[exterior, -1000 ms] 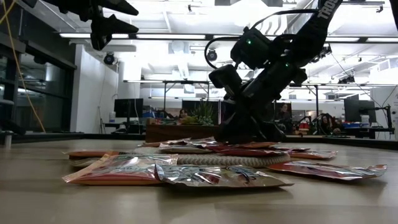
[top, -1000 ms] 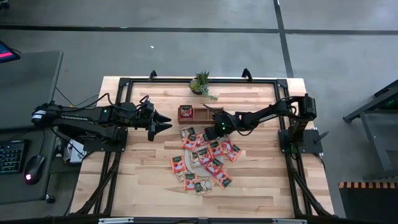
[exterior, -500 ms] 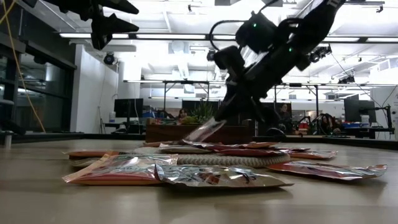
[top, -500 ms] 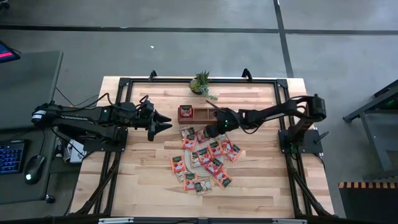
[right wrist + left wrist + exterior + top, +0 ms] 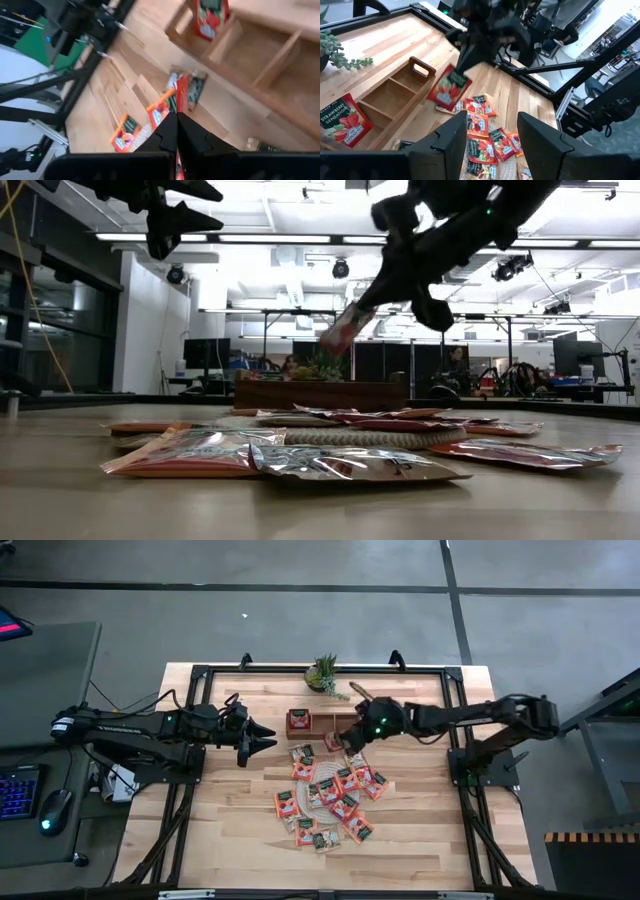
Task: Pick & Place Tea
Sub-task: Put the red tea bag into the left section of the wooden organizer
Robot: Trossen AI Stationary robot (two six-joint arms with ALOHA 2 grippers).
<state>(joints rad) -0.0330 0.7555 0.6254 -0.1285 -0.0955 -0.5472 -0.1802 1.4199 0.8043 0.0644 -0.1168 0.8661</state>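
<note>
- Above the desk (image 5: 230, 840), near the brown wooden tray (image 5: 322, 722), the right end effector (image 5: 352, 737) is pinching one red tea sachet (image 5: 449, 88) between its closed fingers, holding it in the air.
- In the low view that sachet (image 5: 343, 328) is hanging tilted, clear of the pile below.
- The other tea sachets (image 5: 327, 796) are lying scattered on and around the round woven mat (image 5: 345, 437) in the middle of the desk.
- One sachet (image 5: 298, 720) is already standing in the tray's end compartment nearest the left arm; the other two compartments are showing bare wood.
- The left end effector (image 5: 262, 735) is hovering with its fingers parted and holding nothing, beside the tray, well apart from the pile.
- A small potted plant (image 5: 324, 672) is sitting at the desk's far edge.
</note>
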